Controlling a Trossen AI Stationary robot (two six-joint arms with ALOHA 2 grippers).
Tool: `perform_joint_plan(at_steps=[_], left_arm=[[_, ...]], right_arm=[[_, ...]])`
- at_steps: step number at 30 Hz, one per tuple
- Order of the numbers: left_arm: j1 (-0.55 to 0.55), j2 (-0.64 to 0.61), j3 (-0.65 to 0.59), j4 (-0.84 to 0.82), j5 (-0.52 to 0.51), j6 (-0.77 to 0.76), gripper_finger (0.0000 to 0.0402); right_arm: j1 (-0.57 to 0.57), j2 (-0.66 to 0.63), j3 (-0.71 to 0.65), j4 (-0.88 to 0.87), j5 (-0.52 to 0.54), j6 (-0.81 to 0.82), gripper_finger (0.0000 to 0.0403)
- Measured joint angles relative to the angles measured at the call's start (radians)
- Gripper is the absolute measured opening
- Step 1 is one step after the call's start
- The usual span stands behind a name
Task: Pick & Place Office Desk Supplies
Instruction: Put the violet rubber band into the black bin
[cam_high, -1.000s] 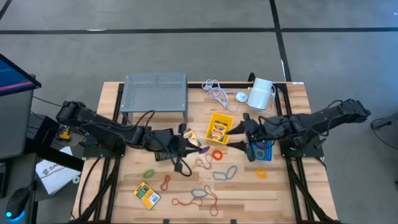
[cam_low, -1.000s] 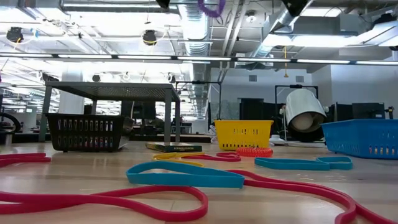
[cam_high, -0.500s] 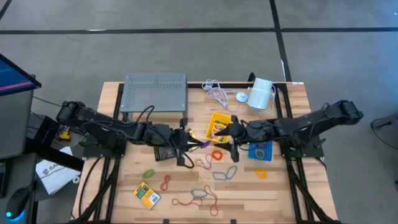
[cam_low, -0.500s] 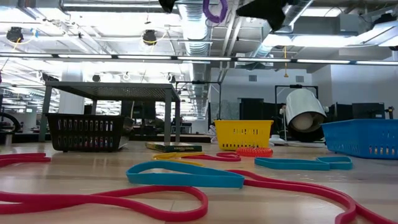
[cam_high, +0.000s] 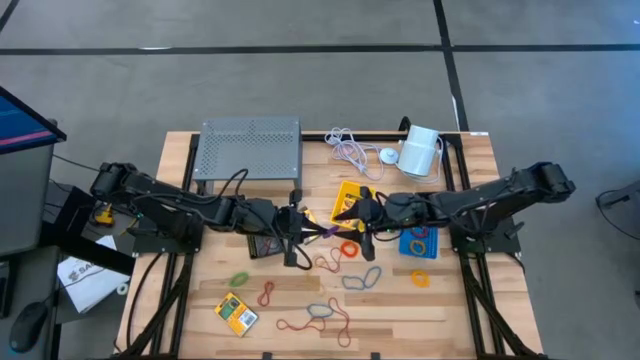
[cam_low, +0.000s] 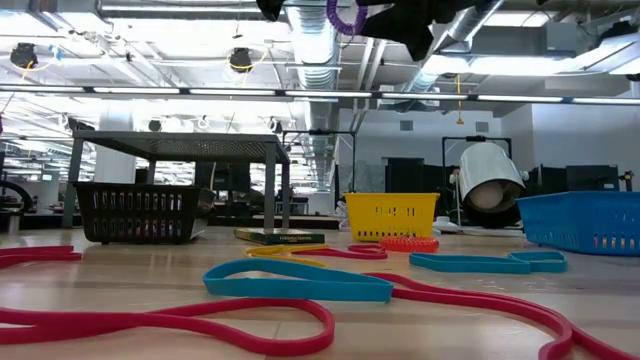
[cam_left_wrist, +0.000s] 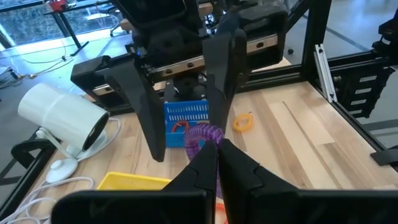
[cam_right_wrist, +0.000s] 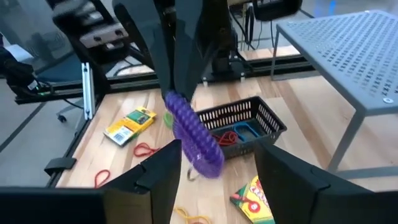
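Black bin (cam_right_wrist: 244, 121) with red and blue bands (crayon box (cam_right_wrist: 254, 198) beside)

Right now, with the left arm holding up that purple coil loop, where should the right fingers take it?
Probably the free lower curve of the purple coil loop. The left gripper pinches its top, so the rest hangs clear above the table. The right gripper already faces it, fingers spread either side; come straight in from the right and close across the coil.

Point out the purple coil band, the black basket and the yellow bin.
purple coil band (cam_right_wrist: 194, 138), right wrist view, middle of the coil.
black basket (cam_low: 138, 212), low view, front wall.
yellow bin (cam_low: 391, 215), low view, front wall.
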Motion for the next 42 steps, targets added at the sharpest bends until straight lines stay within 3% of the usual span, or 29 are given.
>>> perform_joint_plan(at_steps=[5, 12, 26, 37, 42], left_arm=[[0.000, 0.000, 0.000, -0.001, 0.000, 0.001, 0.0000], [0.000, 0.000, 0.000, -0.001, 0.000, -0.002, 0.0007], [-0.001, -0.001, 0.000, 0.001, -0.022, -0.002, 0.0032], [0.000, -0.053, 0.002, 0.002, -0.040, -0.001, 0.0165], [0.000, -0.090, 0.002, -0.026, -0.044, 0.000, 0.0201]], right_arm=[[-0.005, 0.006, 0.001, 0.032, -0.003, -0.002, 0.0160], [-0.003, 0.008, 0.000, 0.031, -0.001, -0.025, 0.0018], [0.010, 0.004, 0.000, 0.029, 0.004, -0.007, 0.0003], [0.011, -0.039, 0.000, 0.004, 0.000, -0.007, 0.0001], [0.010, -0.104, 0.000, -0.064, 0.001, -0.007, 0.0000]])
